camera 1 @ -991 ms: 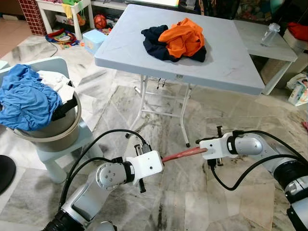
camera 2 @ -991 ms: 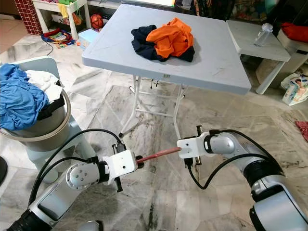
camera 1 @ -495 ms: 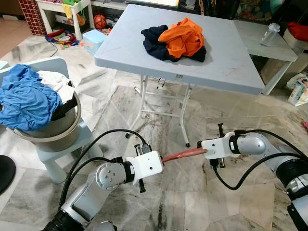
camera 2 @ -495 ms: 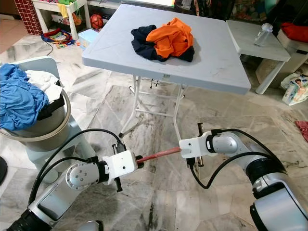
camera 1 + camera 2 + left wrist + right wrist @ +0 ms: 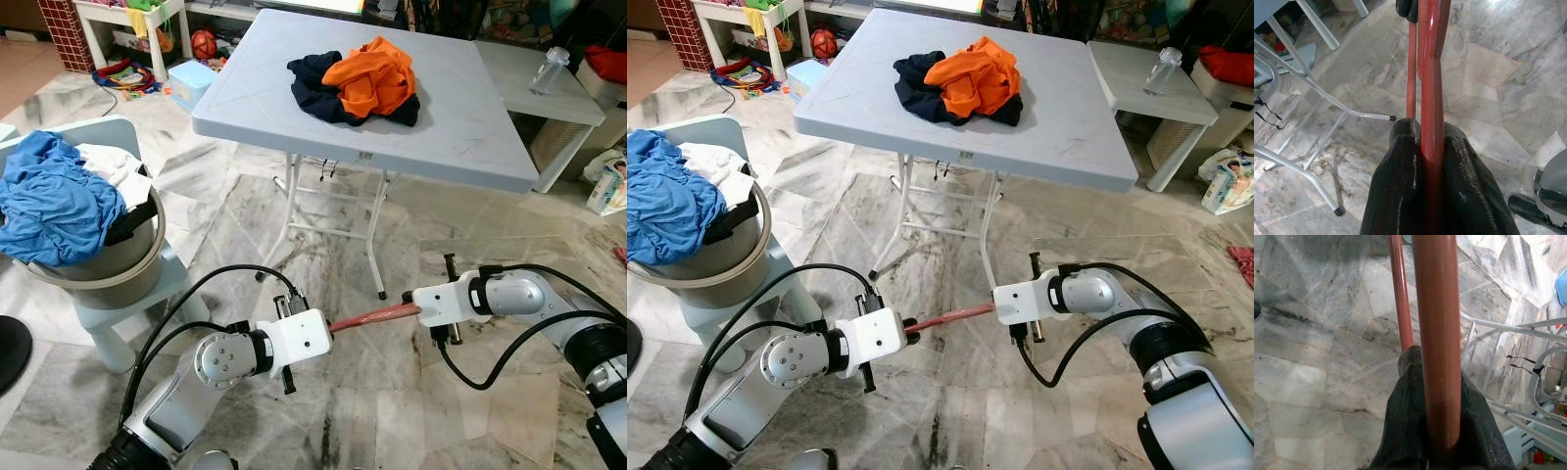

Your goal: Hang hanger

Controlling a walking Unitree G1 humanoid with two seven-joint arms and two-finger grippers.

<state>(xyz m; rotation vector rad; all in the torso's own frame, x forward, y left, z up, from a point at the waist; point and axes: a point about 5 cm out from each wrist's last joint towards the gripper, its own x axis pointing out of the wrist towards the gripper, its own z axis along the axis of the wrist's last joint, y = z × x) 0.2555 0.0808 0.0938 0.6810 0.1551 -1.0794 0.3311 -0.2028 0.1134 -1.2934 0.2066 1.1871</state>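
A reddish-brown hanger [image 5: 374,315] is held level above the marble floor, low in front of me, between my two arms. My left gripper [image 5: 329,329] is shut on its left end; in the left wrist view the black fingers [image 5: 1405,176] pinch the red bar [image 5: 1431,98]. My right gripper [image 5: 419,309] is shut on the other end, and the right wrist view has its fingers [image 5: 1405,431] clamped round the thick bar [image 5: 1436,333]. The hanger's hook is hidden.
A grey folding table [image 5: 470,127] stands ahead with dark and orange clothes [image 5: 367,83] on it, its white legs [image 5: 377,245] close behind the hanger. A laundry basket [image 5: 108,264] of blue and white clothes sits on a stool at my left. A low side table [image 5: 558,98] holds a bottle [image 5: 549,69].
My right gripper has drifted slightly to the right. The left arm has stayed where it was.
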